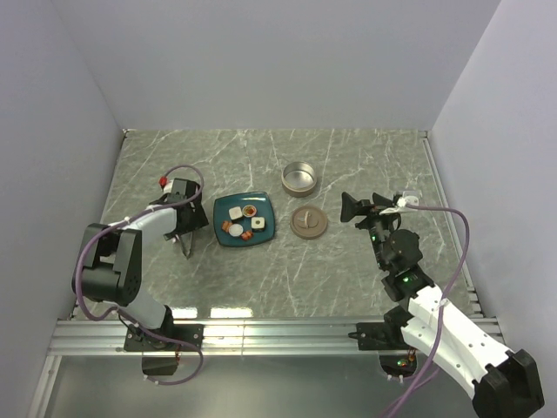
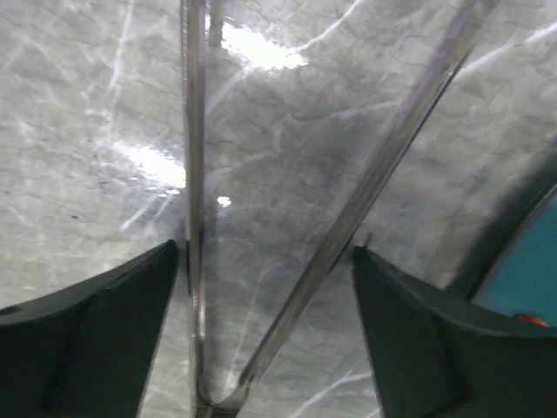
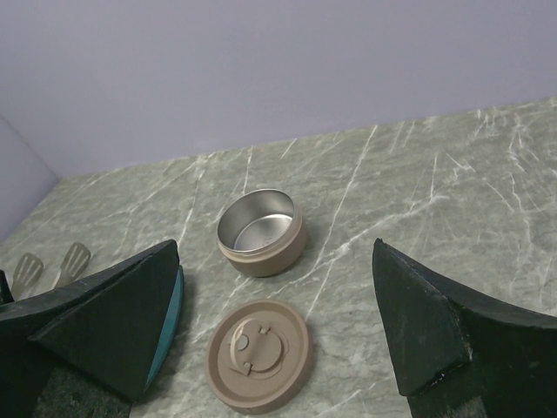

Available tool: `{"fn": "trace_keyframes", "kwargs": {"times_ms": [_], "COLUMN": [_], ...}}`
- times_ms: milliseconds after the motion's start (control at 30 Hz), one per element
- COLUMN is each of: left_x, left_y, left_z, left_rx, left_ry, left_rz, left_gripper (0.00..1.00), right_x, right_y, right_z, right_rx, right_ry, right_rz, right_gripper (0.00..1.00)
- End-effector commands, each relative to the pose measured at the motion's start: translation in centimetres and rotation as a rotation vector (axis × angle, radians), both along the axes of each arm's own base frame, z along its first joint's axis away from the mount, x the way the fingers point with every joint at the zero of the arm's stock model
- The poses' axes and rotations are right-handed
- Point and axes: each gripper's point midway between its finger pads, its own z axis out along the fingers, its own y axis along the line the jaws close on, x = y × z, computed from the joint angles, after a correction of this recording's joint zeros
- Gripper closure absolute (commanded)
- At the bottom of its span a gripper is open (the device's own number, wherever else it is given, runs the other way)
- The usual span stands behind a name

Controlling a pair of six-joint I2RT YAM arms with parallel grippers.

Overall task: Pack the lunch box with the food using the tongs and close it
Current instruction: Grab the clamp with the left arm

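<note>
Tongs (image 2: 194, 174) lie flat on the grey marbled counter (image 1: 365, 157), just left of the square teal plate (image 1: 270, 209). Their long axis runs roughly from the near edge to the far wall. The joined end points toward the near edge. The two slim arms spread apart toward the far side, where the right wrist view shows two flat paddle tips.

The left claw (image 1: 186, 228) hangs over the tongs with one finger outside each arm, so both arms sit between its pads. The gaps look closed on both sides, but I cannot tell whether the pads press the metal or only stand against it.

The food (image 1: 235, 212) sits on the plate as white rounds and orange-red bits. The lunch box (image 3: 259, 233) stands upright and uncovered, its silver inside bare, beyond the plate's far right corner. Its tan lid (image 3: 258, 353) lies knob-up on the counter, just nearer than the tin and apart from it.

The right claw (image 1: 363, 205) hovers to the right of the lid, fingers spread wide and released, grasping nothing.
</note>
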Motion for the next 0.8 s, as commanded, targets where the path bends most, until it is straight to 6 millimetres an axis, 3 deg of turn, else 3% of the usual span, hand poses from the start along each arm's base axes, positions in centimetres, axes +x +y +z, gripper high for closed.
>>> {"fn": "trace_keyframes", "kwargs": {"times_ms": [0,67,200,267,400,633,767], "left_x": [1.0,0.9,1.0,1.1,0.9,0.9,0.4], "left_y": [0.8,1.0,1.1,1.3,2.3,0.7,0.0], "left_z": [1.4,1.2,1.0,1.4,3.0,9.2,11.0], "left_rx": [0.038,0.043,0.055,0.066,0.111,0.072,0.043], "left_ry": [-0.031,-0.02,-0.006,-0.022,-0.072,-0.306,-0.378], "left_rz": [0.025,0.027,0.032,0.038,0.081,0.052,0.029], "left_gripper": [0.15,0.22,0.45,0.5,0.52,0.47,0.45], "right_x": [-0.2,-0.3,-0.4,-0.5,-0.5,-0.4,-0.3], "right_y": [-0.3,-0.3,-0.3,-0.3,-0.3,-0.3,-0.3], "right_z": [0.2,0.3,0.3,0.3,0.3,0.1,0.0], "right_rx": [0.012,0.013,0.014,0.014,0.013,0.011,0.009], "right_ry": [-0.021,-0.025,-0.028,-0.03,-0.033,-0.029,-0.023], "right_rz": [-0.005,0.0,0.003,0.002,0.002,0.004,-0.002], "right_gripper": [0.01,0.01,0.01,0.01,0.01,0.01,0.01]}}
